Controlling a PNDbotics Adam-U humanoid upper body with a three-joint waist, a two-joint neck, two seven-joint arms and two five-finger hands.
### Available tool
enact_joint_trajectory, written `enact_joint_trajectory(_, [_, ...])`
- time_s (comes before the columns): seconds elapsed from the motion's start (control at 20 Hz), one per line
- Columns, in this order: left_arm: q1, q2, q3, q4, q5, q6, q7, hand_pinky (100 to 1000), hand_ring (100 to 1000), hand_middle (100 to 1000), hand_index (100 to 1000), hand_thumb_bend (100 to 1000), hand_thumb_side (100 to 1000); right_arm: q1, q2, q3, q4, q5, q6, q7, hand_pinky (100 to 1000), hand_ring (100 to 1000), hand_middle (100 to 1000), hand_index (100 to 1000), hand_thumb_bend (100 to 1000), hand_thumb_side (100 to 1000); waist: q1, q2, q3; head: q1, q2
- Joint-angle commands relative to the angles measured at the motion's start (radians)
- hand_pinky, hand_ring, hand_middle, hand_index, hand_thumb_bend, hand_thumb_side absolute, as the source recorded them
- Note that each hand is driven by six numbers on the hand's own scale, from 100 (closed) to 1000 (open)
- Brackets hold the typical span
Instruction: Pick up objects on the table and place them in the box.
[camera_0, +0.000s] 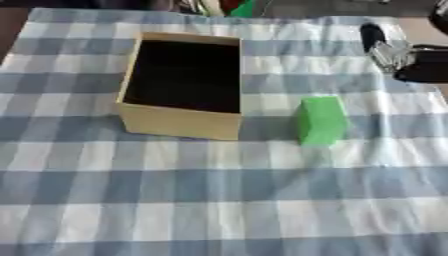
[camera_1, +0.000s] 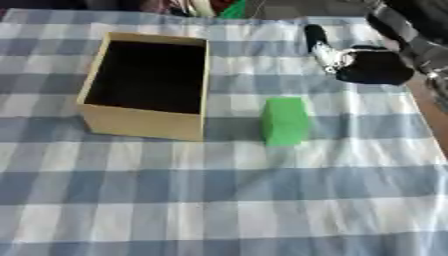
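Right eye view: right hand (camera_1: 372, 64) enters from upper right corner, black palm with silver joints, one dark finger pointing away toward far table edge. Whether fingers are straight or curled: cannot tell; nothing visibly held. Green block (camera_1: 285, 121) stands on checked cloth (camera_1: 219, 200), nearer camera than hand and to its left, apart from it. Tan open box (camera_1: 144, 122) sits farther left, clearly apart from block, interior dark. Left hand not visible.
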Motion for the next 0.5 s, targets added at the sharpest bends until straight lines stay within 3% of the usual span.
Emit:
enact_joint_trajectory(0.05, [-0.009,0.022,-0.002,-0.017,0.005,0.000,-0.007,717,615,741,786,106,885,-0.019,-0.059,-0.012,-0.016,0.007,0.001,0.113,858,854,836,956,107,653,-0.004,-0.039,0.000,-0.006,-0.002])
enact_joint_trajectory(0.2, [-0.009,0.022,-0.003,-0.017,0.006,0.001,-0.009,717,615,740,784,105,886,-0.023,-0.066,-0.004,-0.016,-0.001,0.015,0.169,867,864,850,975,146,659,-0.004,-0.040,0.000,-0.009,-0.004])
enact_joint_trajectory(0.5, [-0.007,0.021,-0.003,-0.017,0.006,0.005,-0.011,717,614,739,783,104,886,-0.012,-0.075,0.007,-0.016,0.004,0.026,0.263,903,934,926,1000,297,788,-0.006,-0.039,-0.001,-0.011,-0.004])
